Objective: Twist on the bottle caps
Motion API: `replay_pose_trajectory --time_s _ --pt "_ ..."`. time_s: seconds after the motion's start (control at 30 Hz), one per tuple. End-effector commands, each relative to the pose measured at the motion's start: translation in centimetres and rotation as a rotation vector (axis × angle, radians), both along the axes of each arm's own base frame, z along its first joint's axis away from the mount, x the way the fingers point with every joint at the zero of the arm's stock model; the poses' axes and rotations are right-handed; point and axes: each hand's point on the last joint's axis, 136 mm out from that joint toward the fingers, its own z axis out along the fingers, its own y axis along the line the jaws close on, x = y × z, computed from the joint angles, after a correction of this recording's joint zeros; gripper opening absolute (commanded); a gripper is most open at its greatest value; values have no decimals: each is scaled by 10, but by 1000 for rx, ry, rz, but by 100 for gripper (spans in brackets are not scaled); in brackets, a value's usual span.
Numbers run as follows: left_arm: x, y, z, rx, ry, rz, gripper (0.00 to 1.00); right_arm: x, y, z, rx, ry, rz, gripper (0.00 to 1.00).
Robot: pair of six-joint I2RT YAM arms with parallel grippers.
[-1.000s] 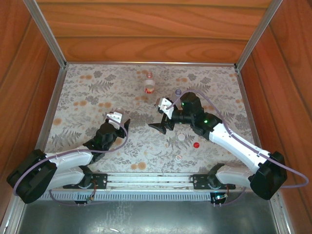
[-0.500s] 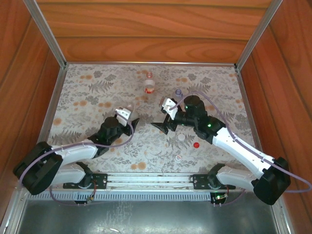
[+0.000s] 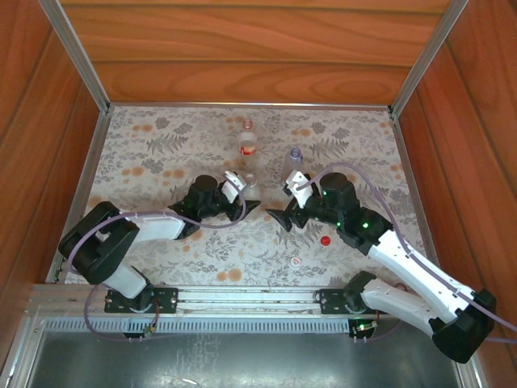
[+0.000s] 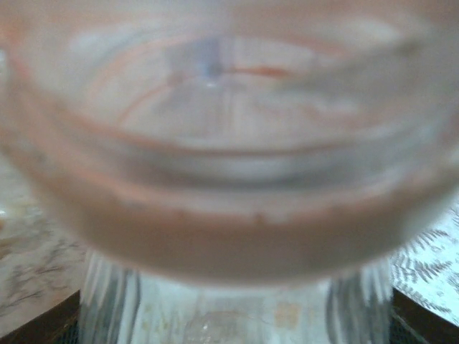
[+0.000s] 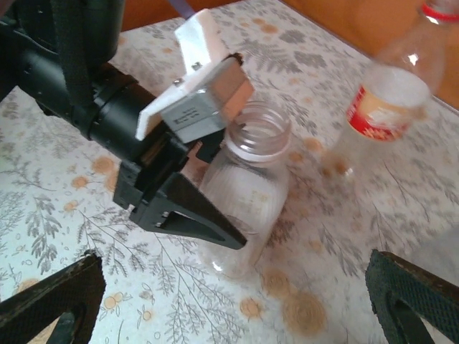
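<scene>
The plain bottle [image 5: 247,215] is held upright above the middle of the table [image 3: 145,145], its mouth open and uncapped. It looks empty, thin-walled and ribbed, so it is probably very light, easy to tip, and likely to dent under a hard squeeze. Its smooth plastic may also spin in a loose hold when a cap is twisted on.

The left tool [image 3: 245,198] grasps it around the lower body, with 1 finger [image 5: 188,212] lying across its near side. That seems the right place to hold it: low, firm, and clear of the neck. The right tool [image 3: 279,217] hangs just beside it, jaws spread wide and empty.

The red cap [image 3: 325,240] and a white cap [image 3: 296,261] lie on the table nearer the arm bases. Each is small and flat, and is probably best pinched across its rim. The labelled bottle [image 3: 248,144] and the purple-tinted bottle [image 3: 295,156] stand farther back.
</scene>
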Motion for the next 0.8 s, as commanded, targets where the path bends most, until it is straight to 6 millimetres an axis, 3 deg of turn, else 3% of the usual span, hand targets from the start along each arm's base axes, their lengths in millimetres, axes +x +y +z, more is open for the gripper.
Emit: replay_pose_trajectory --time_s 0.0,0.17,0.43,0.77 --pt "-11 -13 3 -28 -5 -123 68 7 -22 -20 -39 94 -169 100" --pt "-10 -14 -1 -26 7 -126 77 19 -31 -22 -21 125 -289 100" --pt "-9 -11 1 -63 -24 -108 98 26 -26 -27 -83 144 -280 100" --pt "-18 -4 6 -166 -102 -99 100 37 -15 -22 -16 150 -299 100"
